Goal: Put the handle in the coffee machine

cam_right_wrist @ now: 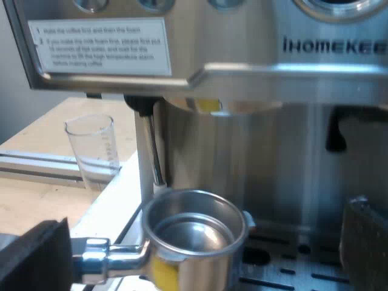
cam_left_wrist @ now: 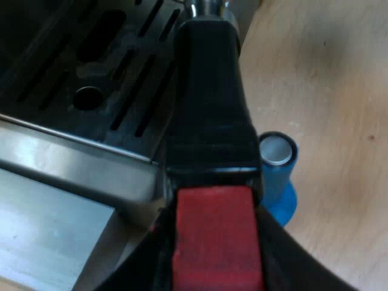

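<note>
The holder's dark handle [cam_left_wrist: 209, 103] with its red end [cam_left_wrist: 215, 236] runs out over the machine's slotted drip tray [cam_left_wrist: 115, 79]. My left gripper [cam_left_wrist: 215, 273] is shut on the handle at the red end, one black finger [cam_left_wrist: 142, 267] on each side. The holder's metal basket [cam_right_wrist: 193, 233] hangs empty above the drip tray [cam_right_wrist: 291, 267], below the machine's brew head [cam_right_wrist: 242, 106] and apart from it. My right gripper [cam_right_wrist: 200, 260] faces the machine's front, fingers [cam_right_wrist: 364, 242] far apart and holding nothing.
A blue tamper [cam_left_wrist: 279, 176] stands on the wooden table close beside the handle. An empty measuring glass [cam_right_wrist: 92, 151] stands on the table by the machine's steam wand [cam_right_wrist: 148, 151]. A metal rail [cam_right_wrist: 36, 162] lies beyond the glass.
</note>
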You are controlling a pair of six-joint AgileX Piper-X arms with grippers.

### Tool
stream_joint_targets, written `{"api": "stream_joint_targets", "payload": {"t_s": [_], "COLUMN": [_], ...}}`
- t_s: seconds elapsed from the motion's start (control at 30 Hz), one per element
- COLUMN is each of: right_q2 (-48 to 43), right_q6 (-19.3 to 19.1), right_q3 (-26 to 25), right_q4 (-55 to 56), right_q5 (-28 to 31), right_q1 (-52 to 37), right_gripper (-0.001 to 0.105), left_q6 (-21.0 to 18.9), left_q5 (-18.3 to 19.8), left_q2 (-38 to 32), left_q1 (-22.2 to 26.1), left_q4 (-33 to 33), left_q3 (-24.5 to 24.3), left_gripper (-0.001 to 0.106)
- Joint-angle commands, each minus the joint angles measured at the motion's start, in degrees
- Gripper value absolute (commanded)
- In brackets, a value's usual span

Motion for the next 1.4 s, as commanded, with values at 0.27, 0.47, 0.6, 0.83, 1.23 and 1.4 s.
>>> {"api": "stream_joint_targets", "payload": {"t_s": [0.27,0.47,0.6,0.83,1.23,1.4], "right_q2": [4.61,9.42,11.12,11.12,11.12,11.12], "right_q6": [-8.85,-8.88,-8.88,-8.88,-8.88,-8.88], "right_q3": [-3.89,-9.99,-12.04,-12.05,-12.05,-12.05], "right_q4": [-7.13,-7.13,-7.17,-7.44,-7.44,-7.44], "right_q5": [0.46,6.58,8.23,7.95,7.36,7.36], "right_q1": [-0.34,-1.36,-1.33,-1.20,-1.20,-1.20], "right_gripper": [0.090,0.090,0.090,0.090,0.090,0.090], "left_q6": [-2.81,-3.23,-3.23,-3.66,-2.75,-2.68], "left_q5": [7.06,7.04,7.04,8.13,9.91,10.10], "left_q2": [3.62,5.58,5.98,7.95,9.38,9.38], "left_q1": [-0.12,-0.12,-0.12,-0.12,-3.37,-4.47], "left_q4": [-2.38,-2.82,-2.82,-2.82,-3.33,-3.52], "left_q3": [-1.94,-2.55,-3.19,-6.34,-11.19,-11.19], "left_gripper": [0.000,0.000,0.000,0.000,0.000,0.000]}}
